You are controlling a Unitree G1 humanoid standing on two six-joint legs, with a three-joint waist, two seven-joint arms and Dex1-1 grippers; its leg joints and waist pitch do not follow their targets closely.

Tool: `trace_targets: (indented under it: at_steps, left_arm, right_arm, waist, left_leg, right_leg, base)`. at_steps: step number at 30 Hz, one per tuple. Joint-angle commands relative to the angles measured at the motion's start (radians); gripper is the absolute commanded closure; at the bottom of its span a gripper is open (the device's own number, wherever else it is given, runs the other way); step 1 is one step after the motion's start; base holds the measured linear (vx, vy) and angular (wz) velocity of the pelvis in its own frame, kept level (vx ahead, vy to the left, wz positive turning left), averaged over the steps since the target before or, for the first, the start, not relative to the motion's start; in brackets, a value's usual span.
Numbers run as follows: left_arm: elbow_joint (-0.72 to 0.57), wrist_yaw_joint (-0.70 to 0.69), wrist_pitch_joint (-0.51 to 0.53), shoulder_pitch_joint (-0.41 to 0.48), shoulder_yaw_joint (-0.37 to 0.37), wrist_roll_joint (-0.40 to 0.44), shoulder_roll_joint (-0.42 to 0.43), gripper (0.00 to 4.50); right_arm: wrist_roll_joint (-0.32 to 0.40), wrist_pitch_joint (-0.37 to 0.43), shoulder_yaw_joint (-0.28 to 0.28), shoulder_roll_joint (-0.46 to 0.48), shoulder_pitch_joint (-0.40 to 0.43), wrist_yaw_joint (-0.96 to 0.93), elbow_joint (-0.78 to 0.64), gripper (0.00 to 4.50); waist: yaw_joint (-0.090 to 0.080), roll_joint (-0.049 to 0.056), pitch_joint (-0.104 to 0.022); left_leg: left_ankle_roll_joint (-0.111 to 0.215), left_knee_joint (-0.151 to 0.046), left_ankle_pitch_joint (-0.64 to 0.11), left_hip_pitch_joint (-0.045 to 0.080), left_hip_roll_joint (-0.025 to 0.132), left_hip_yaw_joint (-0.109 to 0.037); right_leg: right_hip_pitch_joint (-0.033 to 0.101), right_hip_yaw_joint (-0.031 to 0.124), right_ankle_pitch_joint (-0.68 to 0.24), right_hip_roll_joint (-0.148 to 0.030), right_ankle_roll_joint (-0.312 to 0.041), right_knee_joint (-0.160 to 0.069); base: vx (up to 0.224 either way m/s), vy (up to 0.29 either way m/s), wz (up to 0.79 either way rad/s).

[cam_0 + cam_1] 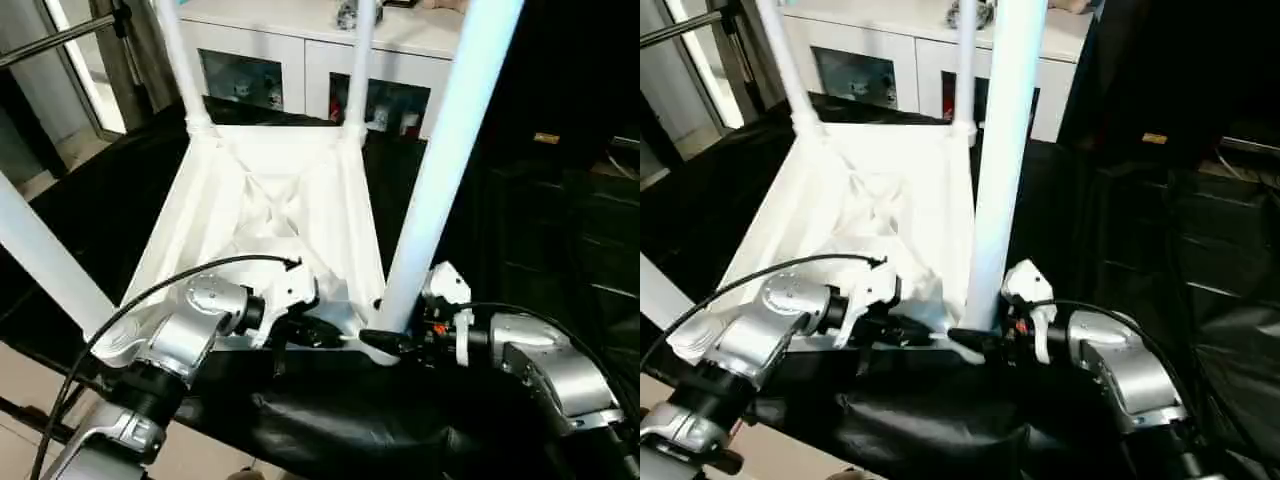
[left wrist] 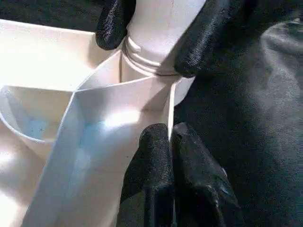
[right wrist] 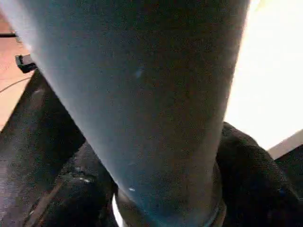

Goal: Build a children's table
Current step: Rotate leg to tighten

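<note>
**Ana:** Where is the table now?

**Ben:** The table top (image 1: 262,205) lies upside down on the black cloth (image 1: 330,420), just in front of both grippers. Three legs already stand in their corners. The fourth leg (image 1: 440,170) stands up in the near corner socket (image 2: 161,82), right between your grippers.

**Ana:** What are the grippers doing?

**Ben:** Your left gripper (image 2: 170,142) is pinched shut on the thin edge of the top, right next to that socket. Your right gripper (image 2: 156,33) wraps its two fingers around the bottom of the leg and grips it.

**Ana:** How do you finish this well?

**Ben:** I think you should keep the left pinch tight so the top cannot slide. Hold the leg straight up. Then press and turn it gently into the socket. If it leans, it may jam.
</note>
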Motion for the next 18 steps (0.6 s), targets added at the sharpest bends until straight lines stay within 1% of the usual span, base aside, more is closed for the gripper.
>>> trace_targets:
  at_steps: [1,3,4,6,7,8,9,10,11,12,13,14,15,16,17,18]
  left_arm:
    - [-0.041,0.017,-0.011,-0.016,-0.004,-0.045,-0.037,4.50]
    - [-0.029,0.038,-0.014,-0.020,0.000,-0.038,-0.043,4.50]
    - [-0.016,0.071,-0.011,-0.027,0.007,-0.031,-0.053,4.50]
    - [0.002,0.116,-0.008,-0.038,0.017,-0.021,-0.070,4.50]
    - [0.020,0.169,-0.002,-0.050,0.026,-0.004,-0.089,4.50]
    - [0.035,0.202,-0.001,-0.059,0.032,0.005,-0.102,4.50]
    - [0.038,0.209,-0.001,-0.061,0.033,0.007,-0.105,4.50]
    - [0.072,0.276,0.001,-0.081,0.040,0.025,-0.133,4.50]
    - [0.083,0.297,0.001,-0.088,0.042,0.031,-0.142,4.50]
    - [0.092,0.314,0.002,-0.094,0.043,0.035,-0.150,4.50]
    - [0.103,0.335,0.007,-0.103,0.044,0.039,-0.163,4.50]
    - [0.128,0.391,0.012,-0.120,0.053,0.047,-0.188,4.50]
    - [0.151,0.442,0.019,-0.138,0.059,0.053,-0.213,4.50]
    - [0.161,0.464,0.022,-0.146,0.062,0.056,-0.224,4.50]
    - [0.174,0.495,0.021,-0.155,0.065,0.060,-0.241,4.50]
    - [0.183,0.516,0.018,-0.162,0.066,0.063,-0.256,4.50]
  right_arm:
    - [0.017,0.017,0.074,0.022,0.016,0.049,-0.038,1.90]
    - [0.011,0.018,0.074,0.029,0.020,0.037,-0.037,1.93]
    - [0.003,0.018,0.071,0.040,0.022,0.011,-0.030,1.93]
    - [-0.016,0.024,0.061,0.067,0.019,-0.057,-0.007,1.94]
    - [-0.050,0.011,0.048,0.102,0.010,-0.149,0.034,1.94]
    - [-0.074,0.007,0.040,0.125,0.001,-0.213,0.064,1.94]
    - [-0.080,0.006,0.038,0.131,-0.001,-0.227,0.071,1.94]
    - [-0.125,0.007,0.012,0.181,-0.023,-0.369,0.140,1.94]
    - [-0.138,0.009,0.003,0.196,-0.031,-0.415,0.162,1.94]
    - [-0.144,0.010,-0.005,0.209,-0.037,-0.447,0.178,1.95]
    - [-0.144,0.013,-0.015,0.226,-0.042,-0.478,0.192,1.95]
    - [-0.146,0.016,-0.033,0.256,-0.049,-0.535,0.208,1.95]
    - [-0.148,0.027,-0.052,0.288,-0.057,-0.595,0.222,1.95]
    - [-0.149,0.033,-0.061,0.303,-0.061,-0.623,0.228,1.95]
    - [-0.155,0.032,-0.062,0.319,-0.065,-0.647,0.235,1.95]
    - [-0.163,0.021,-0.055,0.330,-0.067,-0.654,0.240,1.95]
  waist:
    - [-0.002,-0.013,-0.048]
    - [-0.002,-0.013,-0.048]
    - [-0.003,-0.012,-0.048]
    - [-0.003,-0.014,-0.046]
    - [-0.006,-0.013,-0.044]
    - [-0.009,-0.014,-0.042]
    - [-0.011,-0.015,-0.042]
    - [-0.015,-0.015,-0.042]
    - [-0.020,-0.013,-0.041]
    - [-0.029,-0.014,-0.040]
    - [-0.031,-0.015,-0.042]
    - [-0.030,-0.012,-0.042]
    - [-0.032,-0.012,-0.041]
    - [-0.034,-0.012,-0.043]
    - [-0.032,-0.014,-0.044]
    - [-0.030,-0.013,-0.045]
  left_leg:
    - [0.050,-0.058,-0.179,-0.002,0.031,-0.004]
    - [0.047,-0.058,-0.182,-0.002,0.031,-0.004]
    - [0.045,-0.058,-0.182,-0.002,0.031,-0.004]
    - [0.041,-0.059,-0.186,-0.003,0.030,-0.004]
    - [0.033,-0.062,-0.196,-0.004,0.029,-0.006]
    - [0.022,-0.064,-0.212,-0.003,0.027,-0.006]
    - [0.016,-0.065,-0.215,-0.004,0.026,-0.007]
    - [0.006,-0.067,-0.224,-0.002,0.025,-0.009]
    - [0.001,-0.068,-0.232,0.000,0.024,-0.008]
    - [-0.009,-0.069,-0.257,0.000,0.021,-0.010]
    - [-0.008,-0.070,-0.261,0.001,0.023,-0.013]
    - [-0.004,-0.069,-0.260,0.003,0.024,-0.011]
    - [-0.004,-0.067,-0.269,0.006,0.023,-0.009]
    - [-0.007,-0.069,-0.258,0.001,0.022,-0.012]
    - [-0.007,-0.069,-0.247,0.000,0.022,-0.012]
    - [-0.003,-0.067,-0.236,0.002,0.023,-0.010]
  right_leg:
    - [0.052,0.040,-0.193,-0.071,-0.175,-0.076]
    - [0.051,0.040,-0.202,-0.071,-0.171,-0.076]
    - [0.051,0.041,-0.200,-0.071,-0.171,-0.076]
    - [0.050,0.040,-0.216,-0.070,-0.165,-0.078]
    - [0.049,0.040,-0.250,-0.071,-0.156,-0.081]
    - [0.048,0.039,-0.304,-0.072,-0.140,-0.088]
    - [0.049,0.039,-0.327,-0.073,-0.133,-0.090]
    - [0.048,0.038,-0.358,-0.074,-0.120,-0.092]
    - [0.044,0.039,-0.372,-0.072,-0.117,-0.095]
    - [0.044,0.037,-0.421,-0.073,-0.106,-0.099]
    - [0.045,0.038,-0.443,-0.076,-0.091,-0.103]
    - [0.042,0.040,-0.436,-0.074,-0.089,-0.104]
    - [0.036,0.042,-0.433,-0.072,-0.090,-0.106]
    - [0.042,0.040,-0.416,-0.072,-0.094,-0.101]
    - [0.044,0.040,-0.401,-0.072,-0.093,-0.101]
    - [0.042,0.042,-0.358,-0.071,-0.101,-0.098]
  base:
    - [0.000,0.000,0.00]
    - [0.000,0.000,0.00]
    - [0.000,0.000,0.00]
    - [0.000,0.000,0.00]
    - [0.000,0.000,0.00]
    - [0.000,0.000,0.00]
    - [0.000,0.000,0.00]
    - [0.000,0.000,0.00]
    - [0.000,0.000,0.00]
    - [0.000,0.000,0.00]
    - [0.000,0.000,0.00]
    - [0.000,0.000,0.00]
    - [0.000,0.000,0.00]
    - [0.000,0.000,0.00]
    - [0.000,0.000,0.00]
    - [0.000,0.000,0.00]
